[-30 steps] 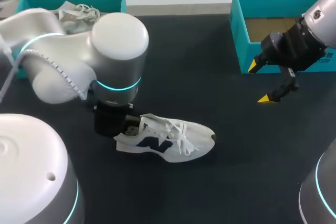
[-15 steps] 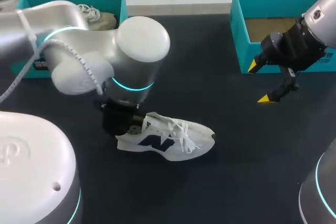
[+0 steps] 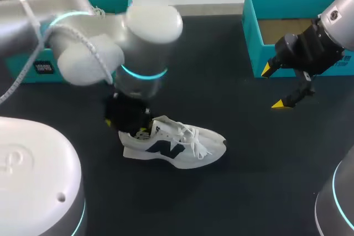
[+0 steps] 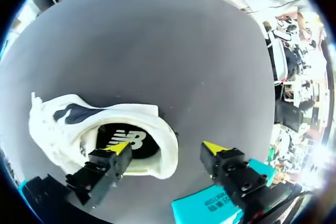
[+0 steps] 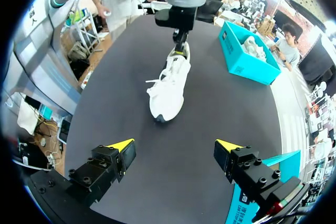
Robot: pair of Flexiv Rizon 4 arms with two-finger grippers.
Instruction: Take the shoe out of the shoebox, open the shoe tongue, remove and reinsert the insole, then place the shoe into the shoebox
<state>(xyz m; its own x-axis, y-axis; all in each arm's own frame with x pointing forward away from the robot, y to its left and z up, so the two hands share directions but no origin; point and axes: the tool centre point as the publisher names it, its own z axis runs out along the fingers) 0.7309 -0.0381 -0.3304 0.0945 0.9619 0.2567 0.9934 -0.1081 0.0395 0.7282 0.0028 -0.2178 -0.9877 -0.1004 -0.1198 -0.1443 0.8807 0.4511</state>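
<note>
Straddling heel of shoe [image 4: 63, 124], left pincer [image 4: 165, 149] wide, one finger inside, right pincer [image 5: 173, 148] wide, empty

We look down from behind overhead; our left wrist camera sits close above the shoe [image 3: 182, 150], our right views it from afar.

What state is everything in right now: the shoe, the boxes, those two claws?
Shoe: out of its box, standing on its sole on the table.
Insole: lying inside the shoe.
Left gripper: open, one finger inside the heel opening, the other outside.
Right gripper: open, holding nothing.
Left shoebox: open, second shoe inside.
Right shoebox: open, visible floor bare.
</note>
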